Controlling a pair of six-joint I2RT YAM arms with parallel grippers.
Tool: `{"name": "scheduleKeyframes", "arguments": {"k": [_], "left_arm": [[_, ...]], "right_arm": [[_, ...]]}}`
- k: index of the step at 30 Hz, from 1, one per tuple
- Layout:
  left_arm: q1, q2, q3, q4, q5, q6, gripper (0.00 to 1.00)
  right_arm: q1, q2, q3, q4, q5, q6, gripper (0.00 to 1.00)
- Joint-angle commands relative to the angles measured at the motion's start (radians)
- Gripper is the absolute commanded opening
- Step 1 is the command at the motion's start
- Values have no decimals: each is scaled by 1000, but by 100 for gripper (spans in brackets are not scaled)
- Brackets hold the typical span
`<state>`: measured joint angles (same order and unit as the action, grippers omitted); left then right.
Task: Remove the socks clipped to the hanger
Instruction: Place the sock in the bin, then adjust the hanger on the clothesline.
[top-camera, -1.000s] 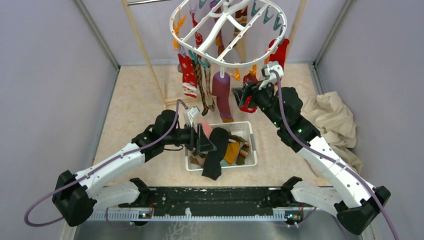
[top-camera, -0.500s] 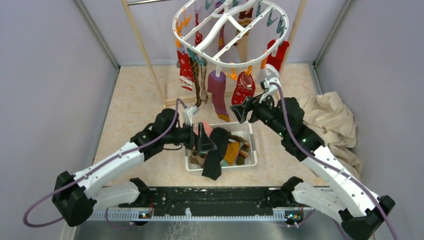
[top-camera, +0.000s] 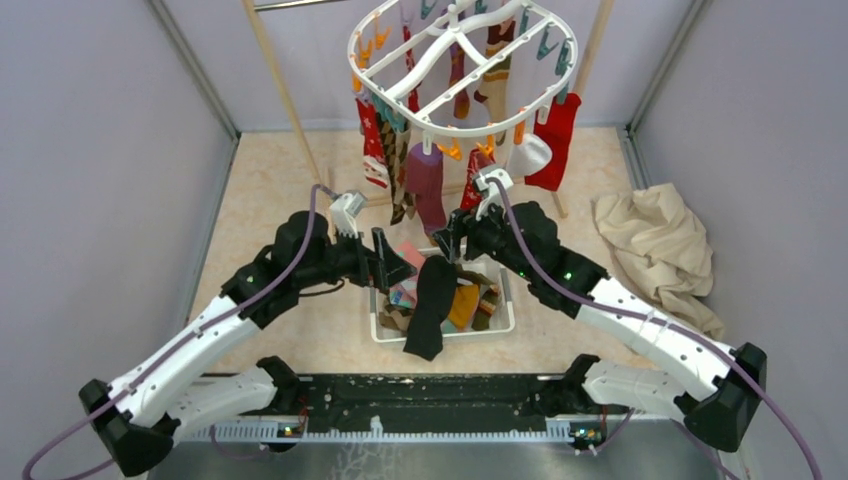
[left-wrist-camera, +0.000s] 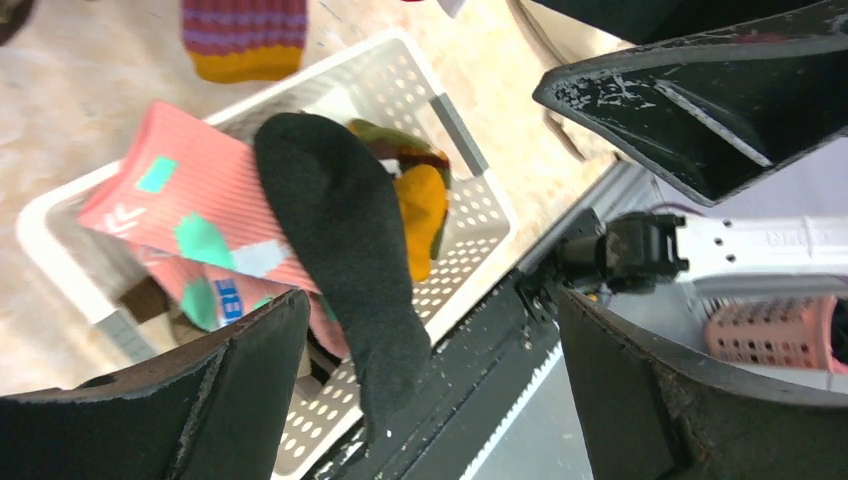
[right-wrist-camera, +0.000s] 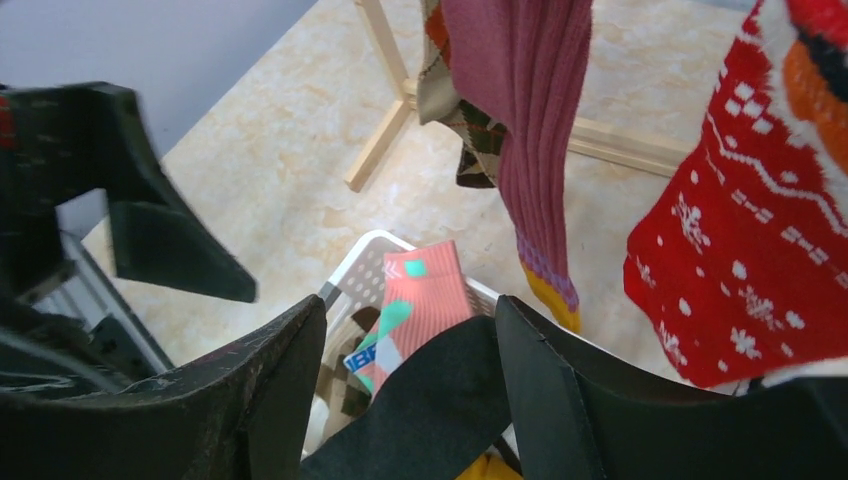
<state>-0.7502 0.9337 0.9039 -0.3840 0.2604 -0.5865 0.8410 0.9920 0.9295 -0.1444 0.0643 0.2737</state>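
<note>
The white oval hanger (top-camera: 460, 60) hangs at the top centre with socks clipped under it: a red snowflake sock (top-camera: 372, 140), an argyle one (top-camera: 398, 170), a purple one (top-camera: 425, 185) and red ones (top-camera: 555, 125). My left gripper (top-camera: 395, 262) (left-wrist-camera: 430, 380) stands wide open over the basket's left end, holding nothing. My right gripper (top-camera: 447, 238) (right-wrist-camera: 410, 380) is open above the basket's far edge, below the purple sock (right-wrist-camera: 540, 130) and left of a red sock (right-wrist-camera: 740, 260). A black sock (left-wrist-camera: 345, 250) and a pink sock (left-wrist-camera: 190, 210) lie in the basket beneath both grippers.
The white slotted basket (top-camera: 460, 333) holds several socks, and the black sock (top-camera: 430, 300) droops over its near rim. A wooden pole rack (top-camera: 285, 95) carries the hanger. A beige cloth (top-camera: 655, 240) lies at the right. The black rail (top-camera: 430, 395) runs along the near edge.
My left gripper opened and drew back left. My right gripper swung down and left, away from the red sock. The hanger swayed.
</note>
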Motion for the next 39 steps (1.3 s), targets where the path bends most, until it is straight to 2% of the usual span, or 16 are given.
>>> {"name": "scheduleKeyframes", "arguments": {"k": [1, 5, 12, 14, 26, 30, 39], "left_arm": [[4, -72, 22, -113, -198, -8, 99], [15, -91, 12, -166, -281, -17, 99], [83, -102, -9, -217, -288, -20, 99], [129, -111, -21, -222, -268, -15, 99], [408, -116, -136, -181, 65, 6, 99], [438, -118, -131, -187, 80, 29, 99], [446, -122, -125, -193, 86, 55, 99]], "right_arm": [[21, 49, 54, 122, 74, 2, 63], [37, 134, 100, 185, 70, -14, 63], [95, 278, 188, 253, 135, -56, 64], [107, 321, 205, 271, 162, -64, 64], [121, 563, 335, 385, 298, -54, 66], [121, 639, 410, 389, 360, -37, 68], [120, 811, 621, 285, 566, 12, 69]]}}
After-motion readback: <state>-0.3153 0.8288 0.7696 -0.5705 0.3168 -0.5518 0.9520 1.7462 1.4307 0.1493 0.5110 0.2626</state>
